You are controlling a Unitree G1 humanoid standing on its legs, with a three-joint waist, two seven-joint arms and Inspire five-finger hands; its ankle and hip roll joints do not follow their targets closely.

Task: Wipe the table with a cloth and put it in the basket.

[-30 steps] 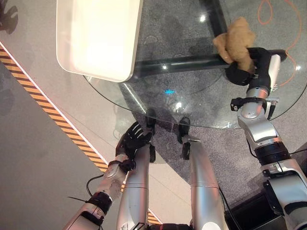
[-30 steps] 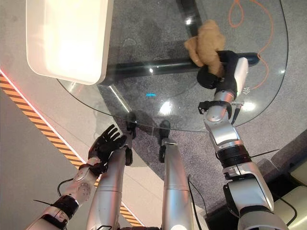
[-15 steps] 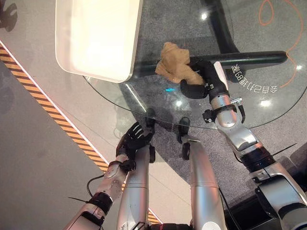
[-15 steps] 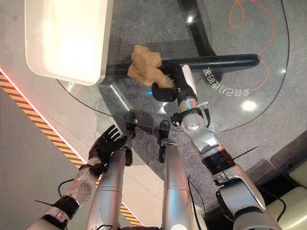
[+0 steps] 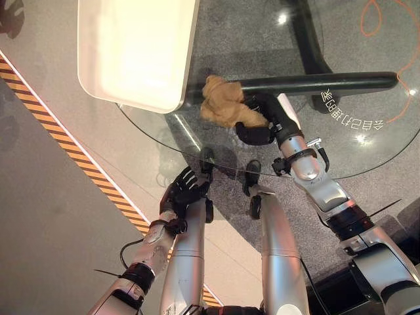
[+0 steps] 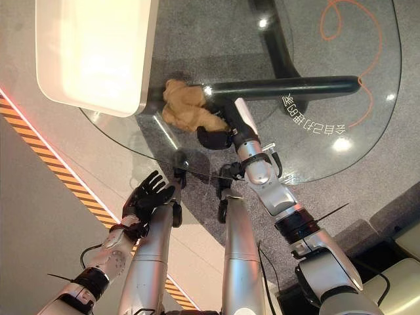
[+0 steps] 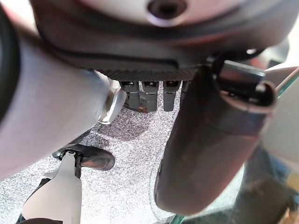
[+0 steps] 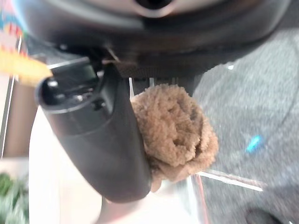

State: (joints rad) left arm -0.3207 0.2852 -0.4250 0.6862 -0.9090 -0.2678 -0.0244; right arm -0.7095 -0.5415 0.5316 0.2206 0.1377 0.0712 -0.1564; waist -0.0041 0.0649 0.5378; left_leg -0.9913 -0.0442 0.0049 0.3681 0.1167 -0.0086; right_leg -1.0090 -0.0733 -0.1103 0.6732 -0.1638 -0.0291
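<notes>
Right hand (image 5: 257, 132) clutching fuzzy brown cloth (image 5: 223, 103) on round glass table (image 5: 367, 154), left hand (image 5: 182, 194) spread wide

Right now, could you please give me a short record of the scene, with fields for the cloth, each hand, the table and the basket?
cloth: brown, bunched, on the glass beside the basket's near corner
right hand: shut on the cloth, over the table
left hand: open, fingers spread, low beside the table's near edge, holding nothing
table: round glass top, dark frame beneath
basket: white, on the table's far left part, not holding the cloth
</notes>
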